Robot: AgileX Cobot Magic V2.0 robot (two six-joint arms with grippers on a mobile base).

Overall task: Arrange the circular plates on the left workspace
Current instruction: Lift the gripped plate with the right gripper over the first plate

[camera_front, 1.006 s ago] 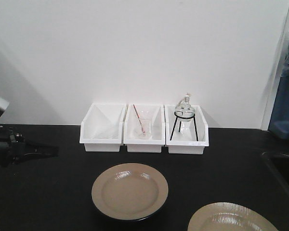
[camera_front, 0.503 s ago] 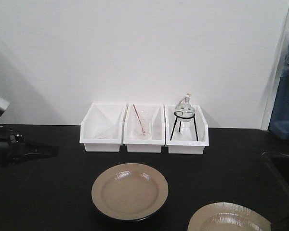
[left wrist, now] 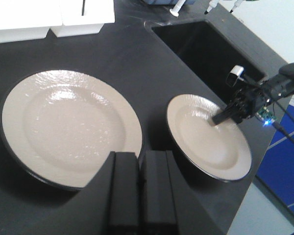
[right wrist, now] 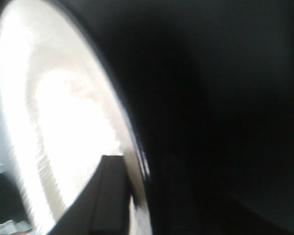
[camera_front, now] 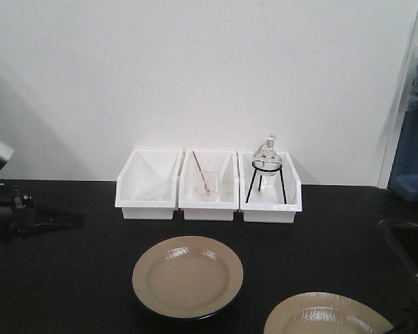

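Two tan circular plates lie on the black countertop (camera_front: pixel 70 278). One plate (camera_front: pixel 188 277) sits flat in the middle and fills the left of the left wrist view (left wrist: pixel 68 127). The other plate (camera_front: pixel 327 317) is at the front right, near the counter's edge (left wrist: pixel 208 134). My right gripper (left wrist: pixel 219 117) is shut on this plate's rim; one finger lies over the glossy top (right wrist: pixel 110 196), and the other is lost in the dark under it. My left gripper (camera_front: pixel 63 221) hovers at the far left, shut and empty, with its fingers (left wrist: pixel 125 186) pressed together.
Three white bins (camera_front: pixel 209 188) stand in a row by the back wall: one has nothing in it, one holds a glass beaker with a rod, one a flask on a black tripod. The recessed sink (left wrist: pixel 206 49) lies to the right of the held plate.
The front-right plate has shifted slightly left, and part of my right arm has come into view at the bottom right corner. The left arm stays where it was.
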